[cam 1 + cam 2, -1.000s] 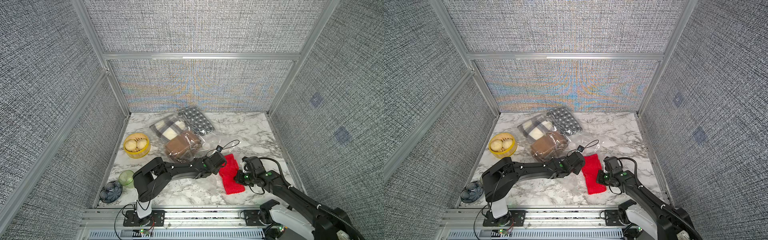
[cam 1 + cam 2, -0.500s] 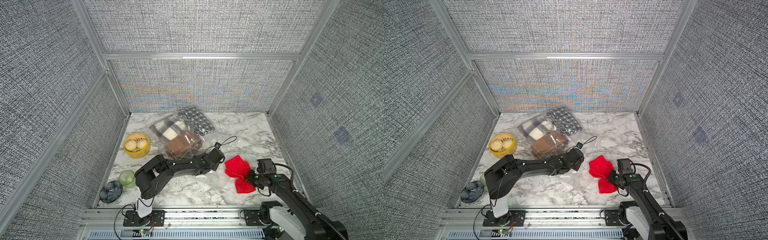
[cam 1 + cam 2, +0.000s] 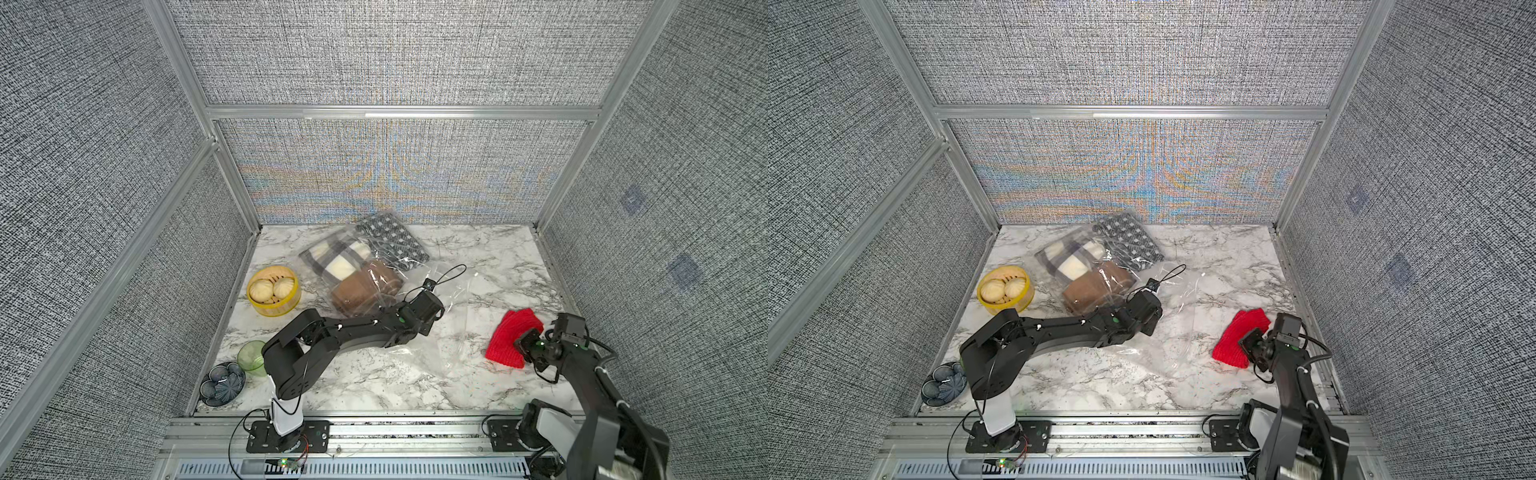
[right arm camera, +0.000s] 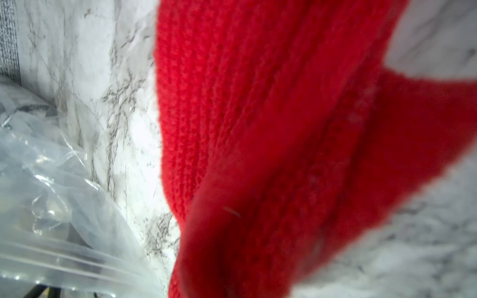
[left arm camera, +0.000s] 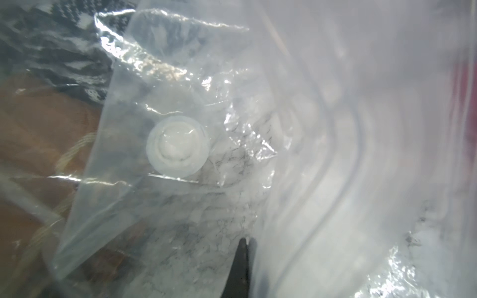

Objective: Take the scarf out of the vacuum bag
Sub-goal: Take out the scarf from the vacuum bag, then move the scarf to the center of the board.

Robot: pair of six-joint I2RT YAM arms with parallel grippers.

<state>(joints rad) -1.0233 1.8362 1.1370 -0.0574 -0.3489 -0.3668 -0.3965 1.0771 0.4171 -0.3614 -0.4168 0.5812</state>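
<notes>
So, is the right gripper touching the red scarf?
Touching. In a top view the right gripper is shut on the red scarf; the right wrist view shows it bunched there.

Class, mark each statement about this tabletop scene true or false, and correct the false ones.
1. The red scarf lies outside the vacuum bag. True.
2. The right gripper is open and empty. False: it is shut on the red scarf.
3. The yellow steamer basket holds two buns. True.
4. The left gripper grips the steamer basket. False: it is shut on the vacuum bag's plastic.
5. The green cup stands by the back wall. False: it stands at the front, beside the dark dish.
</notes>
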